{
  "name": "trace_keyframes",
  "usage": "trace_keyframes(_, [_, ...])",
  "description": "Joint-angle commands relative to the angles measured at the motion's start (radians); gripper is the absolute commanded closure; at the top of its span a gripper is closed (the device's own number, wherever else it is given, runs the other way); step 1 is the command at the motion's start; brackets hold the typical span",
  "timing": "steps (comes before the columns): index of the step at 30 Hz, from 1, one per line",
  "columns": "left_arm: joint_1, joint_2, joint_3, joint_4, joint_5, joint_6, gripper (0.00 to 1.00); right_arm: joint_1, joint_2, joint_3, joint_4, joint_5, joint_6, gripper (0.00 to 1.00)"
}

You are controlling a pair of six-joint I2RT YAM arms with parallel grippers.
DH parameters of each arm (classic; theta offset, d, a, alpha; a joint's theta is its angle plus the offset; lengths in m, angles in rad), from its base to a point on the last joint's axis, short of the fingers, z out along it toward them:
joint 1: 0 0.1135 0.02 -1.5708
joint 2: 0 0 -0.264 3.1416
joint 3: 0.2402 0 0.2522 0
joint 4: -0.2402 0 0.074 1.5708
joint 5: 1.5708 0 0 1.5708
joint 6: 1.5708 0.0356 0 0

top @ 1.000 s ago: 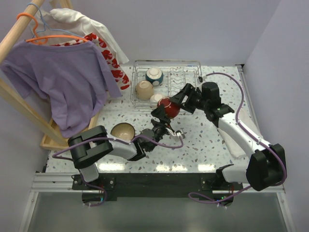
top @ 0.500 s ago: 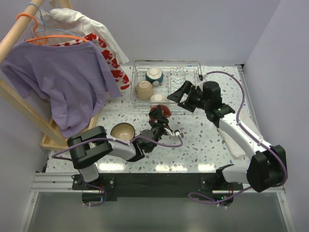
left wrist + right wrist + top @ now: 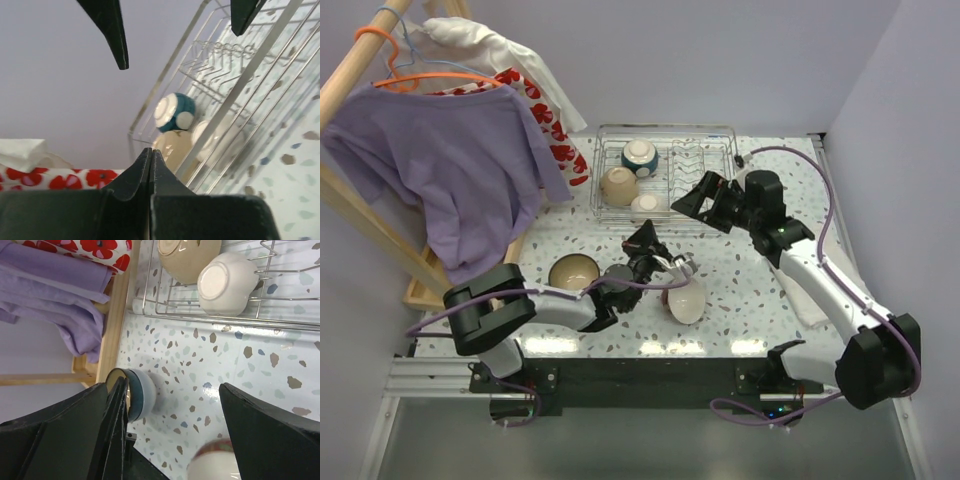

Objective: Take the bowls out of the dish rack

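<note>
**Top external view.** The left gripper sits at centre frame with its jaws pressed together and nothing between them. Just below and right of its wrist, the dark red bowl lies tipped on its side on the speckled table, with its pale inside showing. The teal bowl stands upright on the table further left, beside the left arm. The right gripper hangs over the near edge of the dish rack with its fingers spread wide, holding nothing. The rack is at upper centre and holds three bowls at its left end: the teal-and-white bowl, the tan bowl and the white bowl.

**Left wrist view.** The left gripper at bottom centre shows both jaws meeting in one seam. Past it the dish rack slants across the right half. The teal-and-white bowl sits above the tan bowl inside it. A flowered cloth lies at lower left.

**Right wrist view.** The right gripper is empty, its two dark fingers far apart. At the top, the tan bowl and the white bowl, its foot facing the camera, rest in the dish rack. The teal bowl is on the table beside the left-hand finger. The dark red bowl shows at the bottom edge. A purple shirt fills the upper left.
</note>
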Motion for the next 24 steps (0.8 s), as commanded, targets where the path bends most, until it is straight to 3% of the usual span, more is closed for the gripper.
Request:
trace_keyframes(1, [-0.001, -0.151, 0.11, -0.263, -0.016, -0.345, 1.0, -0.005, -0.08, 0.031, -0.099, 0.052, -0.126, 0.01])
trace_keyframes(2, [0.002, -0.178, 0.135, -0.369, 0.039, -0.42, 1.0, -0.005, -0.086, 0.037, -0.125, 0.061, -0.146, 0.01])
trace_keyframes(3, [0.008, -0.199, 0.167, -0.585, 0.061, -0.493, 1.0, -0.005, -0.094, 0.038, -0.153, 0.07, -0.181, 0.01])
trace_keyframes(4, [0.009, -0.218, 0.22, -0.671, 0.081, -0.635, 0.99, -0.005, -0.109, 0.038, -0.203, 0.082, -0.197, 0.01])
trace_keyframes(6, [0.01, -0.256, 0.259, -0.875, 0.149, -0.746, 0.95, -0.005, -0.129, 0.018, -0.237, 0.095, -0.238, 0.01])
trace_keyframes(9, [0.012, -0.294, 0.317, -1.094, 0.169, -0.963, 0.8, -0.004, -0.16, 0.0, -0.34, 0.107, -0.31, 0.02])
trace_keyframes(12, [0.012, -0.316, 0.353, -1.265, 0.236, -1.151, 0.53, -0.005, -0.186, -0.029, -0.432, 0.09, -0.362, 0.05])
trace_keyframes(15, [0.015, -0.282, 0.426, -1.429, 0.276, -1.273, 0.44, -0.002, -0.192, -0.068, -0.471, 0.034, -0.389, 0.1])
trace_keyframes(24, [0.136, -0.402, 0.419, -1.509, 0.362, -1.422, 0.36, 0.142, -0.109, -0.106, -0.482, 0.113, -0.375, 0.17])
